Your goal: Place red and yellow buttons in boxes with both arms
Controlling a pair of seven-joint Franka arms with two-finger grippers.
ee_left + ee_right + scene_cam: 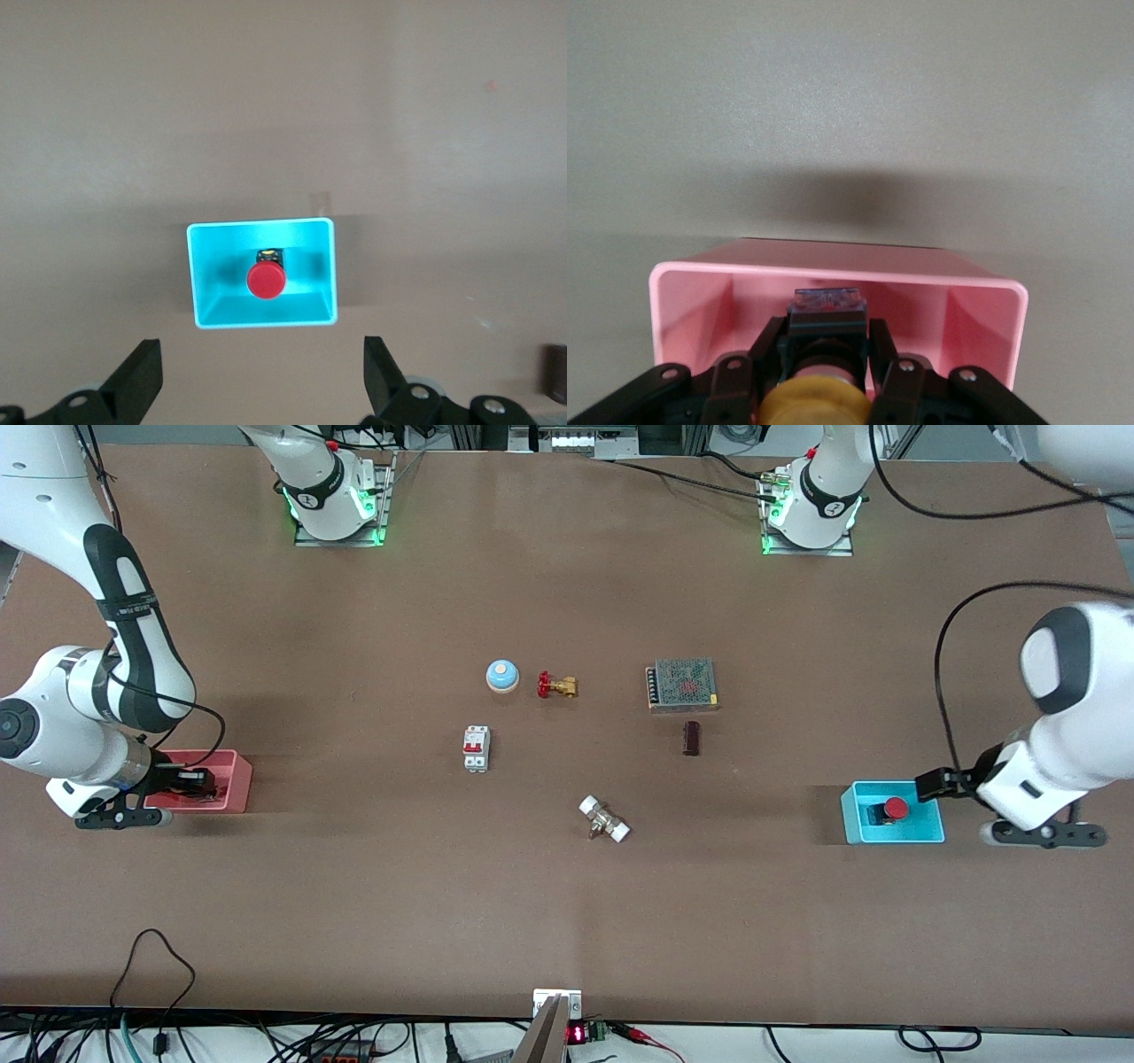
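The red button (896, 808) sits inside the cyan-blue box (854, 821) toward the left arm's end of the table. It also shows in the left wrist view (266, 280) inside the box (262, 312). My left gripper (937, 784) is open and empty, moving high above the table; its gripper point in the wrist view (261, 390) lies apart from the box. My right gripper (190, 784) is down inside the pink-red box (241, 778). In the right wrist view it (826, 343) is shut on the yellow button (815, 403), within the box walls (833, 264).
In the table's middle lie a blue dome bell (501, 676), a red-handled brass valve (556, 685), a white circuit breaker (476, 748), a metal power supply (681, 685), a dark block (692, 738) and a brass fitting with white caps (604, 818).
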